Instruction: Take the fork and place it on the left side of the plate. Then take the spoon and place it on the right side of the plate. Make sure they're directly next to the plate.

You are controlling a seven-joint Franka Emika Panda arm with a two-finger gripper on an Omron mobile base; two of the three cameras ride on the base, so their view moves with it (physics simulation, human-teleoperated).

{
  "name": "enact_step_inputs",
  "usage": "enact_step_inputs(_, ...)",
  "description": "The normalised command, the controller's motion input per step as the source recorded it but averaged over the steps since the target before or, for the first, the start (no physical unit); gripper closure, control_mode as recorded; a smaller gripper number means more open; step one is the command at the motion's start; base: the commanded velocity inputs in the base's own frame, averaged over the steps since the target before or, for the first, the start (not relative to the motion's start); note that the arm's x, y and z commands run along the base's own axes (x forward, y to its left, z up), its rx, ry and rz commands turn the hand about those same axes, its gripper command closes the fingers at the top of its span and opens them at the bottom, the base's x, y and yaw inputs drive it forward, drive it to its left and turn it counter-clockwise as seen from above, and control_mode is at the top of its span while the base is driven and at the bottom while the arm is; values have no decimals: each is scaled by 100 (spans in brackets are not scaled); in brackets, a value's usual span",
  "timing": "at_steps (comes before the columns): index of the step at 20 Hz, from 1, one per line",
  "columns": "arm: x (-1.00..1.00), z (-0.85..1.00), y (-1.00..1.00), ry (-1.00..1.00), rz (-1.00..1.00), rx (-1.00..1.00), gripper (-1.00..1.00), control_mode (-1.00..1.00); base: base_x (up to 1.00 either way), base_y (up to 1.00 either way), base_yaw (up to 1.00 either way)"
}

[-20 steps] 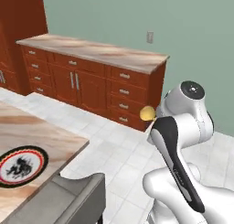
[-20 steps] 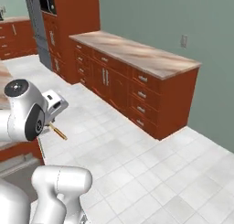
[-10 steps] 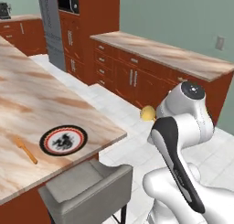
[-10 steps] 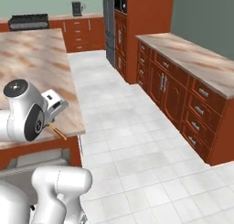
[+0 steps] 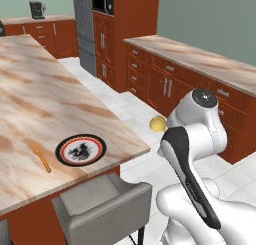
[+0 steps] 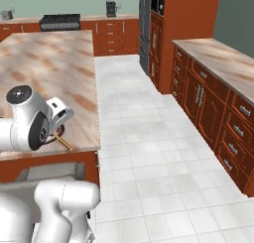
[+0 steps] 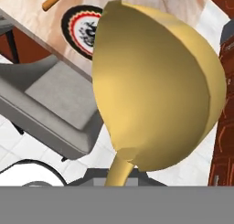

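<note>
We hold the spoon [image 7: 157, 88] in our gripper [image 7: 119, 179]: the jaws are closed on its thin golden handle, and its round yellow bowl stands straight up ahead of the fingers, close before the hand camera (the fingertips themselves are hidden under it, so we judge the grip by the handle rising from between them). In the left base view the bowl [image 5: 158, 124] shows as a yellow knob just past the arm's wrist, over the floor and apart from the island counter [image 5: 45, 104].

Beyond the fingers and below them lies the plate [image 5: 80, 149], flat on the counter near its edge, black rim, red band, white centre with a dark motif. The fork [image 5: 40, 156] lies on the far side of the plate from our fingers, beside the rim, with a gap of counter between them. Nearer the fingers than the plate, a grey chair [image 5: 102, 205] stands against the counter edge.
</note>
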Motion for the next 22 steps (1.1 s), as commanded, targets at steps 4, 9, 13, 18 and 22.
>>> enact_step_inputs(4,100,-19,6,19,-15,0,100,-100,0,0,0)
enact_step_inputs(9,99,-40,36,21,-19,0,100,-100,0,0,0)
enact_step_inputs(13,86,-58,60,14,-18,0,100,-100,0,0,0)
enact_step_inputs(18,78,-55,28,12,-12,1,100,-100,0,0,0)
enact_step_inputs(22,83,-59,1,8,-2,4,100,-100,0,0,0)
